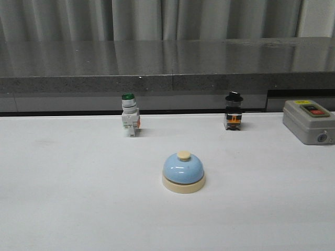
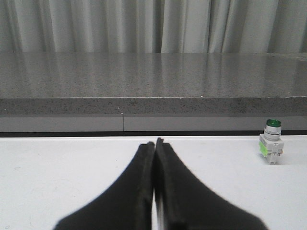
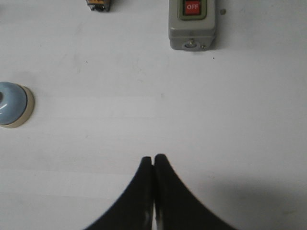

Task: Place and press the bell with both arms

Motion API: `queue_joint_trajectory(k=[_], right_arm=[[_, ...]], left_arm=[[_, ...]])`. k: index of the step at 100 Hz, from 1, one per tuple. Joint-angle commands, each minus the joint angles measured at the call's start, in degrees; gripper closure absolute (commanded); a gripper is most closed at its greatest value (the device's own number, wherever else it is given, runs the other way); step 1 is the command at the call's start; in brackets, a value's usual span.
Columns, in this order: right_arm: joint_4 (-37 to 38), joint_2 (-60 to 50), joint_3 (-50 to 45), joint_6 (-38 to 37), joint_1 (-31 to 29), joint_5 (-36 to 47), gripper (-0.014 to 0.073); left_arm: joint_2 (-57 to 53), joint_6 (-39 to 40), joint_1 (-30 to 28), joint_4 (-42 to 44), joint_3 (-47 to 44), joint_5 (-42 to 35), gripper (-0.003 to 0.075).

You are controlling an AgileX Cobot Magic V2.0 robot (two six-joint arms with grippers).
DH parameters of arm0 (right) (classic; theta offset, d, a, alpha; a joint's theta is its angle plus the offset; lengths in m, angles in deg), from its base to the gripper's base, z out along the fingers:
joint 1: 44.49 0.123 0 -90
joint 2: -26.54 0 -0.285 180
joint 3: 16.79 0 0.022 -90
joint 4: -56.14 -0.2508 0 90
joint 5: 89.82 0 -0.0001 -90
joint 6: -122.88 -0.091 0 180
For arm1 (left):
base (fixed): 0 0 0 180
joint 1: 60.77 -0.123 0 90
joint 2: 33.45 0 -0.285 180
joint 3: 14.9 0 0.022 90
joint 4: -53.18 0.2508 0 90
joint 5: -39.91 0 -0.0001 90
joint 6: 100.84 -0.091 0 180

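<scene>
Left gripper with fingers pressed together, empty; green-capped switch at rear left; bell upright at table centre; grey box at right; right gripper likewise closed, empty.

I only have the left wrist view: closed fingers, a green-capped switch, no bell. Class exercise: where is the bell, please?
Observer: The bell stands upright at the table's centre, in front of both switches.
Operator: Is anything gripping it?
Observer: No. The right gripper is shut on nothing, apart from the bell.
Operator: What else is out there?
Observer: A black-capped switch and a grey box with a red OFF button stand right of your green-capped switch.
</scene>
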Motion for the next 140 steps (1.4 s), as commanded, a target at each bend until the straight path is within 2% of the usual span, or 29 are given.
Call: queue_joint_trajectory(k=[1, 44, 79, 88, 100, 110, 129, 140], right_arm=[[-0.7, -5.2, -0.9, 0.0, -0.4, 4.7, 0.0654], [-0.8, -30.7, -13.1, 0.0, -0.4, 9.4, 0.0654], [-0.1, -46.1, -20.4, -0.2, -0.4, 13.3, 0.0654], [3.7, -51.6, -22.0, -2.9, -0.4, 13.9, 0.0654], [9.5, -51.0, -23.3, -10.2, -0.3, 14.8, 0.0654], [12.6, -51.2, -25.2, -15.0, -0.2, 20.3, 0.0654], [14.5, -51.2, -33.1, -14.9, -0.3, 39.0, 0.0654], [12.8, -51.2, -37.7, -13.7, -0.3, 43.6, 0.0654]], left_arm=[[-1.8, 0.9, -0.2, -0.1, -2.4, -4.7, 0.0741], [-1.8, 0.9, -0.2, -0.1, -2.4, -4.7, 0.0741], [-1.8, 0.9, -0.2, -0.1, -2.4, -4.7, 0.0741], [-1.8, 0.9, -0.2, -0.1, -2.4, -4.7, 0.0741], [-1.7, 0.9, -0.2, -0.1, -2.4, -4.8, 0.0741], [-1.7, 0.9, -0.2, -0.1, -2.4, -4.8, 0.0741], [-1.7, 0.9, -0.2, -0.1, -2.4, -4.8, 0.0741], [-1.7, 0.9, -0.2, -0.1, -2.4, -4.8, 0.0741]])
